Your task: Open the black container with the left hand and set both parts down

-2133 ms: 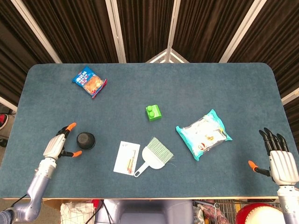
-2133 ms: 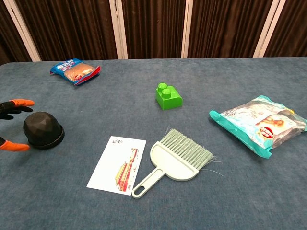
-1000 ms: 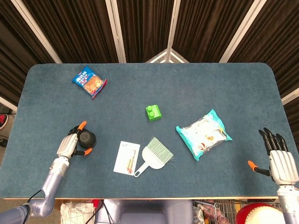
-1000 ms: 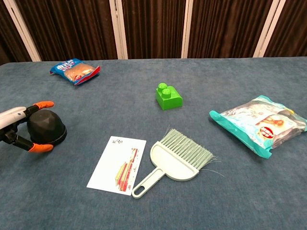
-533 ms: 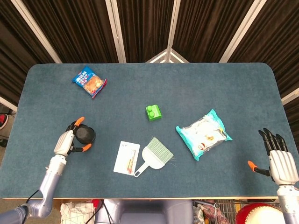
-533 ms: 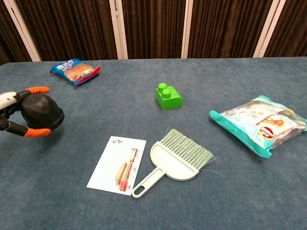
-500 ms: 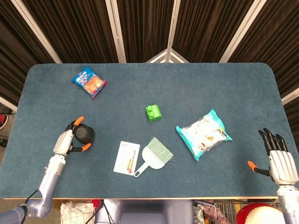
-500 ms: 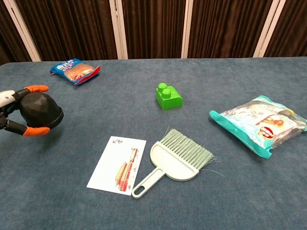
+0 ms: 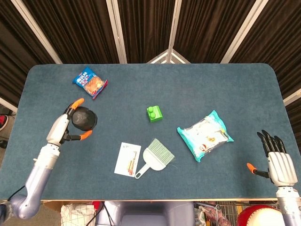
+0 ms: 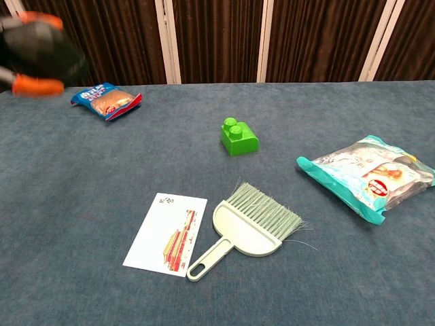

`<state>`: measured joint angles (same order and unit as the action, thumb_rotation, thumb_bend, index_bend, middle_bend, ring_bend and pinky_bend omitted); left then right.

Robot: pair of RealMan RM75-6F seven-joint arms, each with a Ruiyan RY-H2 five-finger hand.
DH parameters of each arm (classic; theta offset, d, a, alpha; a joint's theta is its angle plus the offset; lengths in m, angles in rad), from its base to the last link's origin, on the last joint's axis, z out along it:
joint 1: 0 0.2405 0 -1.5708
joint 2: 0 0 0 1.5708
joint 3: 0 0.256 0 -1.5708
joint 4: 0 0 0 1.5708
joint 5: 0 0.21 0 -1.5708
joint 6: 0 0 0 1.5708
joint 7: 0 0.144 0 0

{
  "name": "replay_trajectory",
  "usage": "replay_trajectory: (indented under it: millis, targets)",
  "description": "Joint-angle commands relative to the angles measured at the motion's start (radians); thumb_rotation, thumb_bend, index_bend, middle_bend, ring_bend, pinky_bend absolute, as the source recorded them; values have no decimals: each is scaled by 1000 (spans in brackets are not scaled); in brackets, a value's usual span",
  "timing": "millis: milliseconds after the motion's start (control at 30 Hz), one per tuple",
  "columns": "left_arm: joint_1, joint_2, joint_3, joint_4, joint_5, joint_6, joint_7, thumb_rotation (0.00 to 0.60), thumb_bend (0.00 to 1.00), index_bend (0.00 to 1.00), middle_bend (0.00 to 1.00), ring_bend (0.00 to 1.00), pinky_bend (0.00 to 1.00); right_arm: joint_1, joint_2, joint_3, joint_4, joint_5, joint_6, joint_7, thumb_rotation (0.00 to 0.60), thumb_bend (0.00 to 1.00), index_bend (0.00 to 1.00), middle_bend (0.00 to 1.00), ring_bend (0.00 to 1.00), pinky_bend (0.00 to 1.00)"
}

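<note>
Left hand's fingers (image 9: 76,101), orange-tipped, wrap the black container (image 9: 83,118) from both sides; I hold it in my left hand (image 9: 60,129), one tip above it and one below in the head view. In the chest view the container (image 10: 47,53) sits high at the upper left corner, blurred, well above the tabletop (image 9: 197,89), so it is lifted clear of the surface. I cannot tell from either view whether the lid is separated from the base. My right hand (image 9: 277,165) hovers above the near right edge of the tabletop, fingers spread and straight, gripping nothing; it does not show in the chest view. On the blue tabletop: a blue snack packet (image 9: 90,82) at the far left, beyond the held container; a green block (image 9: 154,113) near the middle; a teal-edged bag (image 9: 204,135) to its right; a pale green dustpan brush (image 9: 154,157) toward the near edge, with a white card (image 9: 127,159) just beside its handle on the left. Card and brush handle look close, touching or not I cannot tell.
</note>
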<state>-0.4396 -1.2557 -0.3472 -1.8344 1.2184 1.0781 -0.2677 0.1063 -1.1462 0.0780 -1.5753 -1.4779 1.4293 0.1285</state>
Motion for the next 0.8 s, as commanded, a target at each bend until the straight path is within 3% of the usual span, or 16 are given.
replay_trajectory:
  millis: [33,200,333,500,633,800]
  targets:
    - [-15,221,-125,-303,-110,-7,81,600,561,97,449,0,0,2,-3,-1,-1,-2,-2,-5,600,209,0,30,106,36]
    - [-33,239,-79,-307,-195,-39,150,600,561,103,447,0,0,4,6,3,-3,-1,-1,7,600,208,0,30,106,36]
    - [-82,140,1,-178,-283,-105,200,600,564,113,431,0,0,-4,14,2,-3,-5,11,24,600,209,0,30,106,36]
    - [-164,-31,57,16,-358,-169,249,600,569,124,422,0,0,1,13,5,5,1,2,33,600,208,0,30,106,36]
    - [-217,-129,69,82,-372,-162,303,600,569,132,416,0,0,1,14,4,3,5,-1,33,600,209,0,30,106,36]
    - [-250,-152,27,35,-354,-114,332,600,569,137,416,0,0,0,16,7,9,10,0,43,600,209,0,30,106,36]
